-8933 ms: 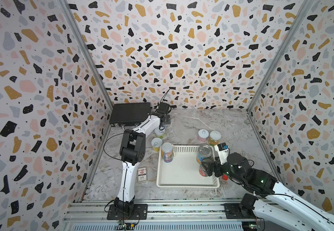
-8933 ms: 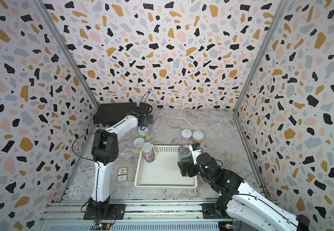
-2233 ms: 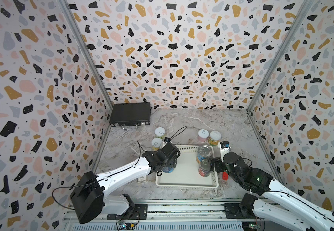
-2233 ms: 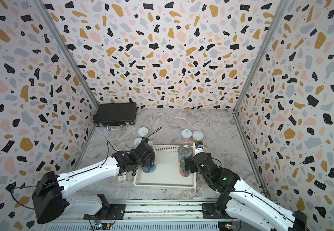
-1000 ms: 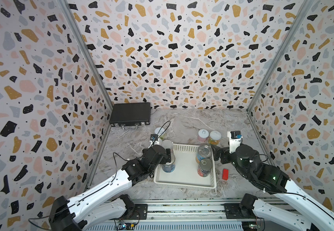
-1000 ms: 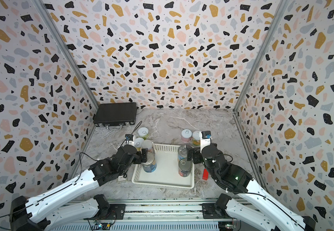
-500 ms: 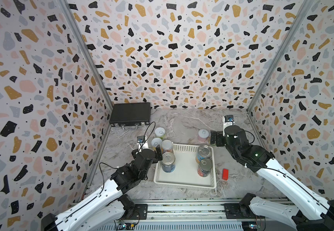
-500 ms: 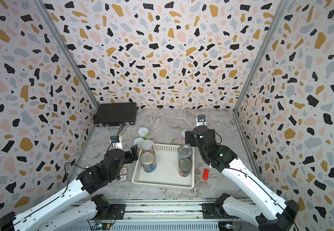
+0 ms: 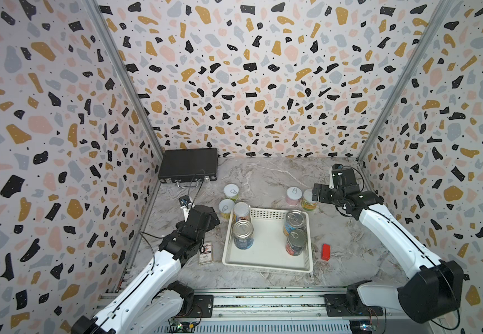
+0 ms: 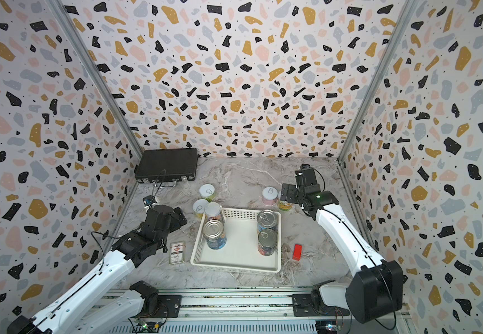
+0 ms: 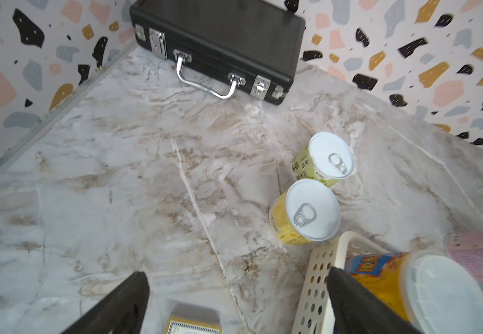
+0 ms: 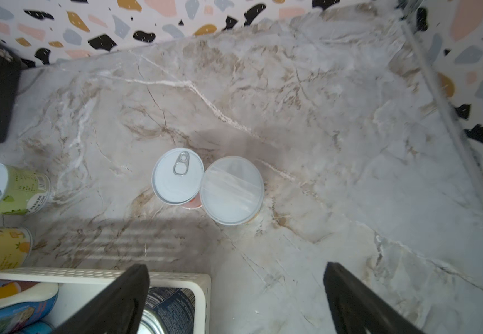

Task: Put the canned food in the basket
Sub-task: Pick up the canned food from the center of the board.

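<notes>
Since a second ago, pulled back from the basket (image 9: pixel 266 261): left gripper (image 9: pixel 209 221), jaws spread and empty, beside the yellow can (image 9: pixel 226 208). Holds four cans; four more stand behind it. Farther right, right gripper (image 9: pixel 319 193) swung out, agape over the orange can (image 9: pixel 308 200): best centred before closing.

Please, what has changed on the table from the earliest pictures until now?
The left hand set a blue can in the basket, let go and drew back leftward. The right hand released the red-labelled can there and moved toward the pink can and orange can behind it. The briefcase and card box stayed put.
</notes>
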Controlling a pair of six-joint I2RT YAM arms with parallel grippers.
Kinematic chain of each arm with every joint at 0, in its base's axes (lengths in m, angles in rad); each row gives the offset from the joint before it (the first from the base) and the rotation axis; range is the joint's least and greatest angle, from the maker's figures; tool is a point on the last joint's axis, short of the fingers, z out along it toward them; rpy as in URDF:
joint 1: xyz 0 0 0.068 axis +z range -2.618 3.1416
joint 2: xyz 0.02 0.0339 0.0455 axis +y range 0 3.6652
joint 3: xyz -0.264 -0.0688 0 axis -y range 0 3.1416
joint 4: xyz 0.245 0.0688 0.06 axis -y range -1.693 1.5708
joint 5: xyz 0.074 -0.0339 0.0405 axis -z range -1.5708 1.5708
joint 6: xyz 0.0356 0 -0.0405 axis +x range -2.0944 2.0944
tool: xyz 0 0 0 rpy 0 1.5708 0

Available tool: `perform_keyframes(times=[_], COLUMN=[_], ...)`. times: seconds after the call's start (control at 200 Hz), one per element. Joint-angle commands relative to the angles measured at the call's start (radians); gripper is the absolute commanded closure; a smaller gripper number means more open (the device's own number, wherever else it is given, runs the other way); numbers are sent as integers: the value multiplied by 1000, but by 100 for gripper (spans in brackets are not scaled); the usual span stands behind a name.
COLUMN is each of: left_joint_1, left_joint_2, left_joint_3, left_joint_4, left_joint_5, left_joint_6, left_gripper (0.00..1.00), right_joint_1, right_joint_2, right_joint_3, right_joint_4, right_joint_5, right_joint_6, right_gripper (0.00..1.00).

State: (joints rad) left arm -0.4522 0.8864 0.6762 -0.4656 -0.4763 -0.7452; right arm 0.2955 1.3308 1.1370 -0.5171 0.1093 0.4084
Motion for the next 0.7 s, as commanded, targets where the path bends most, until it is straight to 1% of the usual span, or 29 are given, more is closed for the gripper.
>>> perform_keyframes(times=[0.0,0.06,0.425,0.531,0.696], left_joint_1=[7,7,10,10,10], left_joint_2=[15,15,-51,-48,-42], left_joint_3=[42,42,23,23,26], left_joint_4=[-36,-34,-30,-30,-30], left_joint_5=[24,27,25,24,30], left_joint_6=[-30,-30,-28,-27,-28], left_gripper=[0,0,0,0,0], right_joint_1=[-15,-15,-28,-40,-47], right_joint_2=[81,126,340,397,467], right_joint_3=[68,87,187,213,256], right_joint_4=[-48,-56,-61,-70,-87], right_joint_5=[-119,-132,-96,-64,-66], right_joint_6=[14,6,-23,-23,-31], right_gripper=[0,0,0,0,0])
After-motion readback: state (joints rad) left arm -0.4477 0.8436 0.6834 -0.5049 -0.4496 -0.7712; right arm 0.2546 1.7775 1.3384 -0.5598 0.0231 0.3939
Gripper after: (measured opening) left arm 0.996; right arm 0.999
